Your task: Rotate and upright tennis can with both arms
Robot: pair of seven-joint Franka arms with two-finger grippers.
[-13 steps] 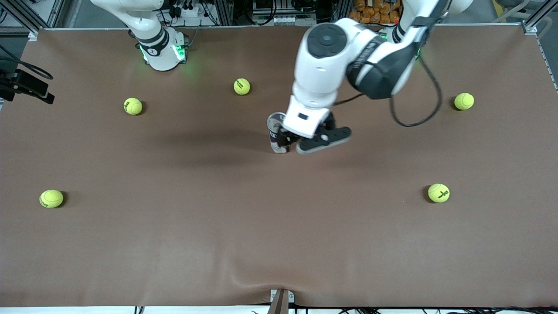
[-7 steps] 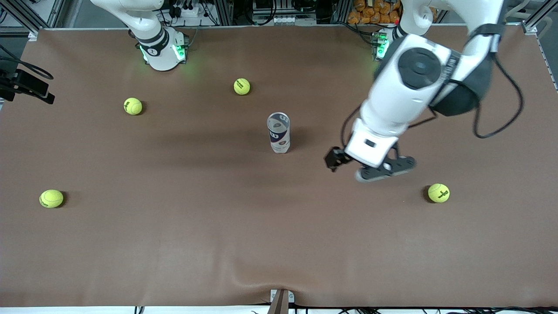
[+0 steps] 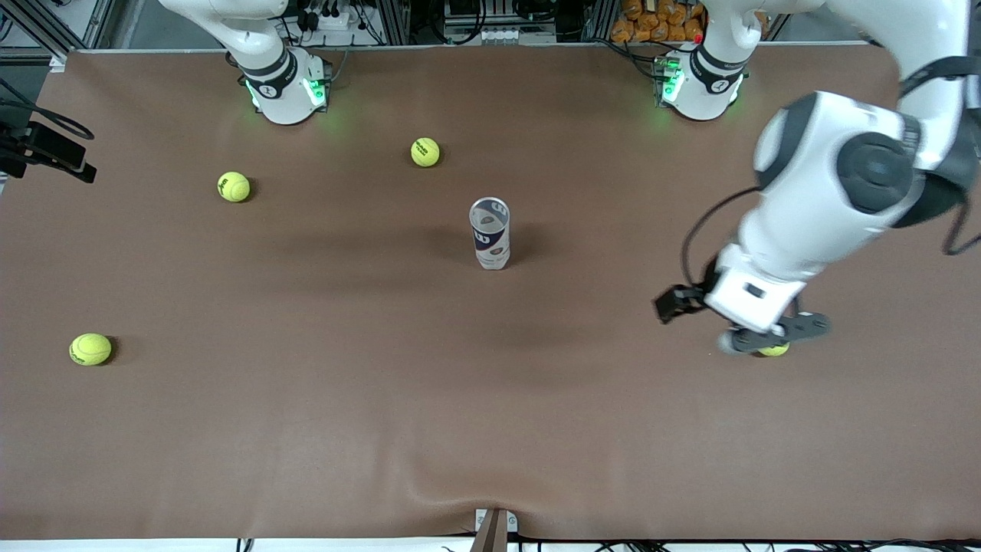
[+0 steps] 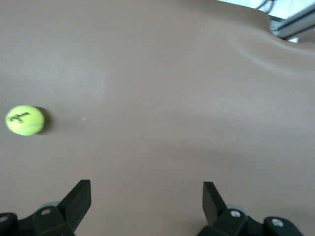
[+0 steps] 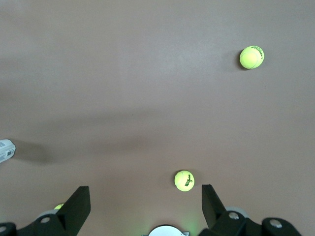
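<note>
Matt brown cloth covers the worktop (image 3: 306, 429); the tennis can (image 3: 490, 234) is glossy clear plastic; fuzzy felt tennis balls (image 3: 90, 349).

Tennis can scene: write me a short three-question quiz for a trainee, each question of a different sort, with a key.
1. True or false: the tennis can lies on its side.
2. Pick one: the left arm's jaws are (A) shut on the can, (B) open over a tennis ball, (C) open over the can.
3. Fill in: the can stands ___ the front camera than the neighbouring ball.
Key: 1 false, it stands upright; 2 B; 3 nearer to.
</note>
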